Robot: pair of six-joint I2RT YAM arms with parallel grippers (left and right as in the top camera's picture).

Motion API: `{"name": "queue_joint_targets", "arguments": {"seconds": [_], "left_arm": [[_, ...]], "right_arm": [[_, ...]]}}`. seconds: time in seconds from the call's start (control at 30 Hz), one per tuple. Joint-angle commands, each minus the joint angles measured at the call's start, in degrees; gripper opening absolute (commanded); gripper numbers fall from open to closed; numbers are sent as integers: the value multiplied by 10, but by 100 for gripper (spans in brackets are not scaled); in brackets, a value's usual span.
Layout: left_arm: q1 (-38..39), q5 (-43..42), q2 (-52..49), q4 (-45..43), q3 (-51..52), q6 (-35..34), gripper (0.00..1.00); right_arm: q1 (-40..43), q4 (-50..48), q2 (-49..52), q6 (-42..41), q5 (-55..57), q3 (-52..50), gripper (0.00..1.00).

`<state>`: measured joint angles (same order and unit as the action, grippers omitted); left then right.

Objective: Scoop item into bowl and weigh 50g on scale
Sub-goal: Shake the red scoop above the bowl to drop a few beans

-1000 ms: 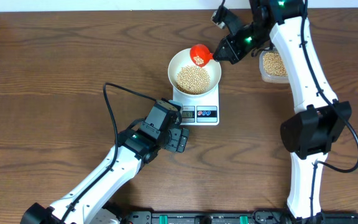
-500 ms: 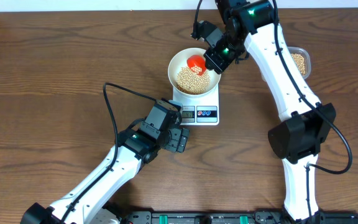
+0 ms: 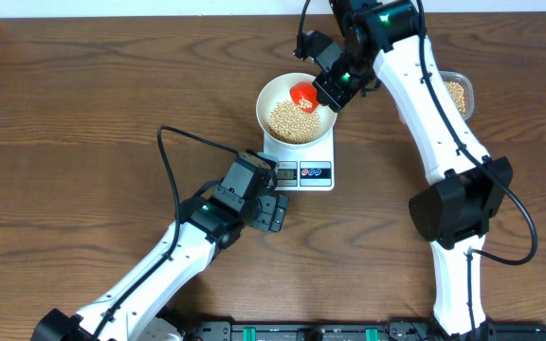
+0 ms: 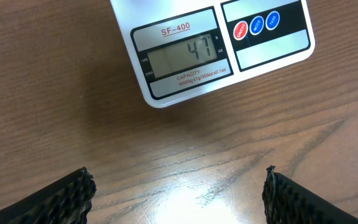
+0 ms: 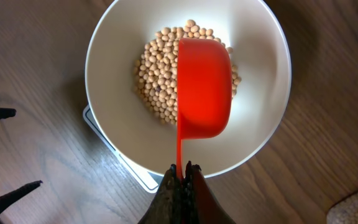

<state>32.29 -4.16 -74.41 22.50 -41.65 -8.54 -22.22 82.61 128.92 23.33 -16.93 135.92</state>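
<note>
Left gripper [image 4: 179, 193] first: jaws spread wide, nothing between them, hanging over bare table [image 4: 55, 93]. Just ahead of its fingertips sits the scale [image 4: 210, 50], display reading 47. So close to fifty!

That is the danger. Only a few beans are wanted, and the red scoop [image 5: 204, 87] is rolled right over on its side above the pile. If its whole load goes, I reckon the reading sails past the mark. A second trap: if the scoop's lip leans on the beans [image 5: 157, 81] or the bowl [image 5: 260, 62], the number reads false. I cannot tell whether it touches the heap. Loose beans could also bounce over the rim onto the scale's deck.

Orientation now. The scale's display edge points back at the left gripper, slightly skewed to it. The bowl covers the rest of the deck, so its long axis is hard to judge. The bowl sits on the scale, directly beyond the right gripper's tips.

Right gripper [image 5: 180, 177]: pinched fully shut on the scoop's thin handle. The scoop's long axis runs straight out from those fingers, cup end over the bowl's middle. Off to its right, the bean tub [image 3: 458, 93].
</note>
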Motion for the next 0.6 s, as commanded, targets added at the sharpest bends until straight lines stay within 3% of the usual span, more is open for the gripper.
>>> {"name": "queue_joint_targets", "arguments": {"seconds": [0.0, 0.57], "left_arm": [[-2, 3, 7, 2, 1, 6, 89], [-2, 3, 7, 2, 1, 6, 89]], "right_arm": [[4, -1, -21, -21, -40, 12, 1], [93, 1, -21, -14, -264, 12, 1]]}}
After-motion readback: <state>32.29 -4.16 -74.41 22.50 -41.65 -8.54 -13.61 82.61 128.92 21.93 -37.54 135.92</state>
